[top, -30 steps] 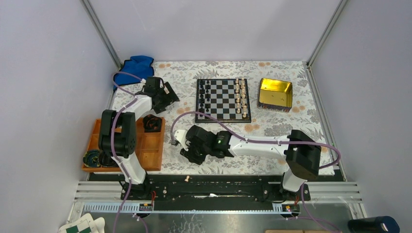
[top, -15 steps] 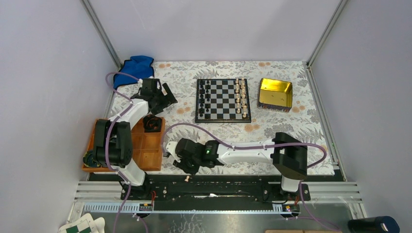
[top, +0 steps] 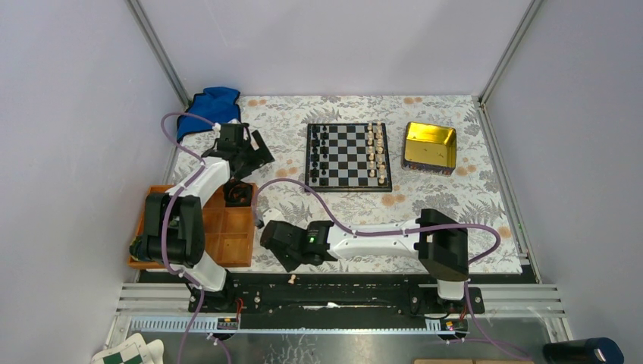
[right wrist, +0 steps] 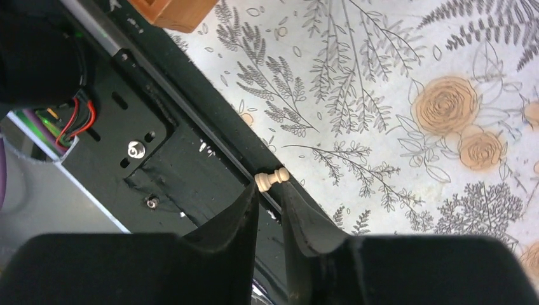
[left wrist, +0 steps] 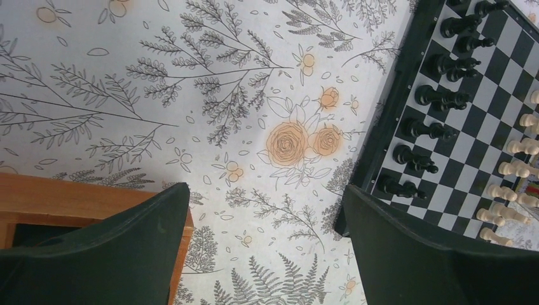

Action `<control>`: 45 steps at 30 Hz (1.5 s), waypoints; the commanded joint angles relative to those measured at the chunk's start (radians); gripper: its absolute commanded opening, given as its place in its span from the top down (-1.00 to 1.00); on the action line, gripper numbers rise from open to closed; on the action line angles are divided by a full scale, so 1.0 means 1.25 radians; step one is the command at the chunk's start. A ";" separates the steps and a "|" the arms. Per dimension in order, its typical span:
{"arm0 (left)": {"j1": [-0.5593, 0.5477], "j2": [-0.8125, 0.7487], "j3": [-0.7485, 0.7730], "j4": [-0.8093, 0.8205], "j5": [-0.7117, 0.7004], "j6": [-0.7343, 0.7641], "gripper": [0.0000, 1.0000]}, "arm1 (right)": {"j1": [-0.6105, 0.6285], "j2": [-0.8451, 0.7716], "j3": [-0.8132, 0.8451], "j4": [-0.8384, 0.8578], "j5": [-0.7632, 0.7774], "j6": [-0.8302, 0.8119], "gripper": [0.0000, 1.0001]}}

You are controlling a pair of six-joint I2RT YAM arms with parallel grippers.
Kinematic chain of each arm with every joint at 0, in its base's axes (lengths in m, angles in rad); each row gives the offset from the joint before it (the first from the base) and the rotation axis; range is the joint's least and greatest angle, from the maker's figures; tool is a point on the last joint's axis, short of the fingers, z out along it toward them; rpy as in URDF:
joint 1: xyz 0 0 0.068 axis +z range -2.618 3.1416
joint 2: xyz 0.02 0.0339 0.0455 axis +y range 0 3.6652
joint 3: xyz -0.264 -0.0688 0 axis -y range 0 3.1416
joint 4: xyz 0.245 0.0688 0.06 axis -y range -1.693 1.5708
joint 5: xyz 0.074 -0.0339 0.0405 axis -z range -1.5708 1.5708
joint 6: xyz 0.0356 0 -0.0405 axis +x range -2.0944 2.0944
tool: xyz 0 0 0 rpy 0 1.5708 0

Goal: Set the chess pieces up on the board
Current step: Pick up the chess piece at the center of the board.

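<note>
The top view looks steeply down from above the near edge over the whole table (top: 470,193); the left wrist view sits close above the left edge of the board (left wrist: 386,108), shared with the top view; the right wrist view closely faces the near rail (right wrist: 178,159).

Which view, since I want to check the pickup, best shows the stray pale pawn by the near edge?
Right wrist: the pawn lies on its side, large and sharp, just ahead of the jaws of the right gripper. Top external shows it only as a pale speck. Left wrist misses it.
</note>
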 commanded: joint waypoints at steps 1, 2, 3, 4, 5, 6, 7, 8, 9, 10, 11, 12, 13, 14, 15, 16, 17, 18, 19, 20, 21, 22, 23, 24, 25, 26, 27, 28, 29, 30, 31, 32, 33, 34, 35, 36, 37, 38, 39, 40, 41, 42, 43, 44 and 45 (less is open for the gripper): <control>0.007 -0.029 -0.013 -0.009 -0.055 0.031 -0.98 | 0.025 -0.024 0.012 -0.043 0.106 0.161 0.42; 0.007 -0.036 -0.016 -0.009 -0.062 0.034 -0.98 | 0.029 -0.025 0.006 -0.047 0.113 0.179 0.39; 0.007 -0.042 -0.017 -0.011 -0.085 0.039 -0.98 | 0.032 -0.025 0.001 -0.049 0.119 0.197 0.37; 0.007 -0.053 -0.017 -0.013 -0.095 0.043 -0.98 | 0.034 -0.028 -0.009 -0.044 0.123 0.213 0.35; 0.007 -0.060 -0.019 -0.012 -0.105 0.044 -0.98 | 0.035 -0.028 -0.019 -0.033 0.125 0.228 0.35; 0.006 -0.068 -0.024 -0.010 -0.113 0.044 -0.98 | 0.036 -0.025 -0.026 -0.028 0.127 0.245 0.34; 0.006 -0.074 -0.028 -0.005 -0.117 0.043 -0.98 | 0.038 -0.021 -0.024 -0.033 0.128 0.258 0.33; 0.006 -0.077 -0.030 -0.001 -0.117 0.042 -0.98 | 0.042 -0.016 -0.017 -0.043 0.132 0.273 0.30; 0.006 -0.077 -0.028 0.001 -0.117 0.042 -0.98 | 0.046 -0.012 -0.010 -0.050 0.139 0.288 0.29; 0.006 -0.075 -0.025 0.001 -0.116 0.042 -0.98 | 0.050 -0.006 -0.003 -0.059 0.148 0.301 0.28; 0.007 -0.073 -0.023 0.003 -0.115 0.042 -0.98 | 0.053 0.000 0.006 -0.068 0.151 0.315 0.27; 0.008 -0.067 -0.019 0.004 -0.110 0.040 -0.98 | 0.057 0.009 0.014 -0.080 0.154 0.328 0.27; 0.010 -0.064 -0.015 0.005 -0.103 0.039 -0.98 | 0.060 0.015 0.021 -0.089 0.160 0.341 0.27; 0.011 -0.061 -0.013 0.007 -0.099 0.037 -0.98 | 0.063 0.021 0.027 -0.097 0.165 0.353 0.27; 0.013 -0.060 -0.015 0.009 -0.093 0.033 -0.98 | 0.066 0.027 0.034 -0.105 0.169 0.364 0.27; 0.015 -0.060 -0.017 0.013 -0.087 0.029 -0.98 | 0.069 0.034 0.041 -0.113 0.169 0.376 0.27; 0.016 -0.062 -0.019 0.016 -0.082 0.028 -0.98 | 0.071 0.039 0.047 -0.118 0.168 0.387 0.27; 0.017 -0.063 -0.021 0.016 -0.082 0.025 -0.98 | 0.072 0.044 0.050 -0.123 0.169 0.397 0.27; 0.017 -0.066 -0.024 0.017 -0.083 0.024 -0.98 | 0.073 0.048 0.052 -0.125 0.168 0.408 0.27; 0.017 -0.070 -0.027 0.018 -0.084 0.023 -0.98 | 0.073 0.053 0.052 -0.126 0.167 0.416 0.27; 0.017 -0.074 -0.028 0.018 -0.085 0.024 -0.98 | 0.073 0.057 0.055 -0.132 0.167 0.428 0.27; 0.017 -0.078 -0.030 0.018 -0.088 0.024 -0.98 | 0.074 0.063 0.060 -0.137 0.168 0.437 0.27; 0.017 -0.083 -0.033 0.019 -0.090 0.024 -0.98 | 0.074 0.068 0.063 -0.141 0.167 0.444 0.27; 0.017 -0.087 -0.035 0.020 -0.091 0.023 -0.98 | 0.075 0.073 0.066 -0.145 0.167 0.450 0.27; 0.017 -0.090 -0.036 0.021 -0.091 0.024 -0.98 | 0.076 0.080 0.070 -0.147 0.167 0.457 0.27; 0.017 -0.092 -0.037 0.021 -0.092 0.023 -0.98 | 0.076 0.084 0.073 -0.152 0.167 0.461 0.27; 0.017 -0.092 -0.038 0.022 -0.092 0.023 -0.98 | 0.077 0.091 0.075 -0.153 0.166 0.465 0.27; 0.017 -0.093 -0.038 0.022 -0.091 0.023 -0.98 | 0.077 0.096 0.077 -0.155 0.167 0.469 0.27; 0.017 -0.093 -0.039 0.022 -0.091 0.022 -0.98 | 0.077 0.101 0.080 -0.157 0.170 0.473 0.28; 0.017 -0.093 -0.039 0.022 -0.091 0.023 -0.98 | 0.077 0.106 0.081 -0.158 0.172 0.478 0.27; 0.017 -0.093 -0.039 0.022 -0.090 0.021 -0.98 | 0.077 0.109 0.082 -0.159 0.172 0.481 0.27; 0.017 -0.093 -0.039 0.023 -0.089 0.021 -0.98 | 0.077 0.112 0.082 -0.157 0.173 0.484 0.28; 0.017 -0.093 -0.039 0.023 -0.087 0.020 -0.98 | 0.077 0.116 0.082 -0.157 0.172 0.486 0.28; 0.017 -0.094 -0.039 0.025 -0.085 0.019 -0.98 | 0.077 0.119 0.081 -0.156 0.171 0.489 0.28; 0.017 -0.094 -0.040 0.026 -0.083 0.018 -0.98 | 0.077 0.122 0.080 -0.155 0.170 0.492 0.28; 0.017 -0.095 -0.041 0.027 -0.081 0.017 -0.98 | 0.076 0.126 0.079 -0.153 0.169 0.494 0.28; 0.017 -0.095 -0.043 0.028 -0.079 0.016 -0.98 | 0.076 0.130 0.080 -0.153 0.169 0.496 0.28; 0.017 -0.095 -0.042 0.028 -0.078 0.016 -0.98 | 0.076 0.133 0.081 -0.154 0.170 0.497 0.28; 0.017 -0.096 -0.042 0.028 -0.077 0.016 -0.98 | 0.076 0.137 0.081 -0.153 0.172 0.500 0.28; 0.017 -0.096 -0.043 0.028 -0.076 0.016 -0.98 | 0.076 0.139 0.081 -0.153 0.172 0.501 0.28; 0.017 -0.097 -0.044 0.028 -0.076 0.016 -0.98 | 0.074 0.142 0.082 -0.153 0.174 0.503 0.28; 0.017 -0.098 -0.045 0.029 -0.076 0.015 -0.98 | 0.074 0.144 0.081 -0.154 0.176 0.505 0.28; 0.017 -0.099 -0.046 0.030 -0.075 0.015 -0.98 | 0.072 0.144 0.079 -0.152 0.177 0.507 0.29; 0.017 -0.100 -0.047 0.029 -0.075 0.014 -0.98 | 0.070 0.144 0.076 -0.150 0.176 0.507 0.29; 0.017 -0.100 -0.047 0.030 -0.074 0.013 -0.98 | 0.069 0.145 0.074 -0.147 0.176 0.507 0.28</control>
